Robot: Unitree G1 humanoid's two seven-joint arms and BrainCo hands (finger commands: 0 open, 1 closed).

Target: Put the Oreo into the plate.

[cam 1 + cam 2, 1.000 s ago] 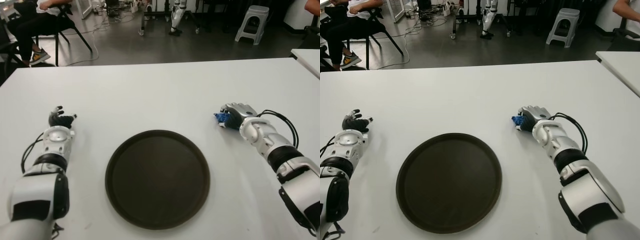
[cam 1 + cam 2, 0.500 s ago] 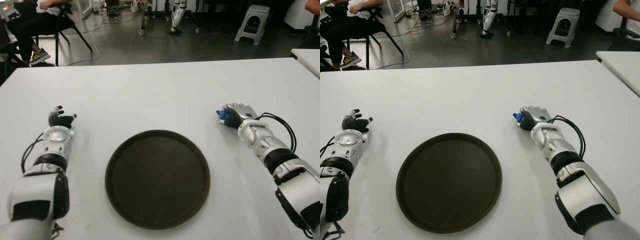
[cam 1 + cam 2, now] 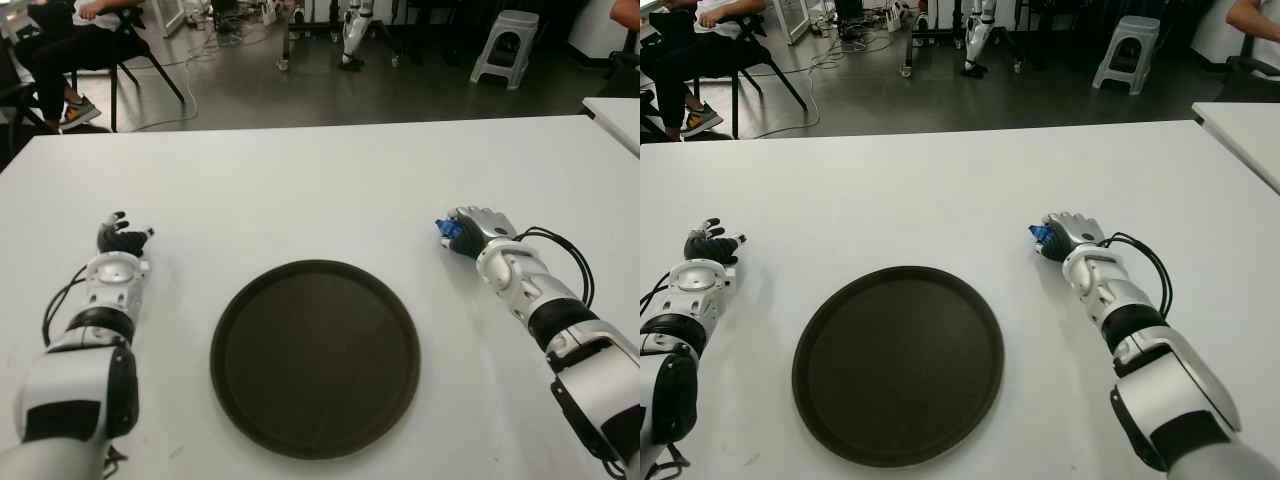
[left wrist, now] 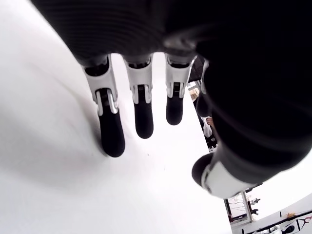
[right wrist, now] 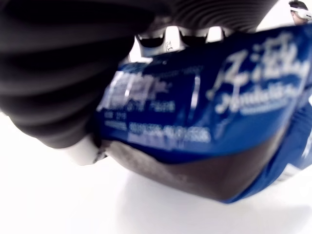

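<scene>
Oreo [image 5: 204,131], a blue packet, sits gripped in the curled fingers of the right hand [image 3: 476,231], low over the white table [image 3: 320,190], right of and apart from the dark round plate [image 3: 315,358]. Left hand [image 3: 122,241] shows left of the plate, fingers [image 4: 111,131] spread, holding nothing.

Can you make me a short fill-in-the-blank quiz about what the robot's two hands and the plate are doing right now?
1. The blue Oreo pack is gripped by the ____ hand.
2. The dark round plate holds ____.
3. The left hand, at the plate's left, has its fingers ____ and holds nothing.
4. The hand with the pack shows over the white ____, to the right of the plate.

Missing words: right; nothing; open; table
</scene>
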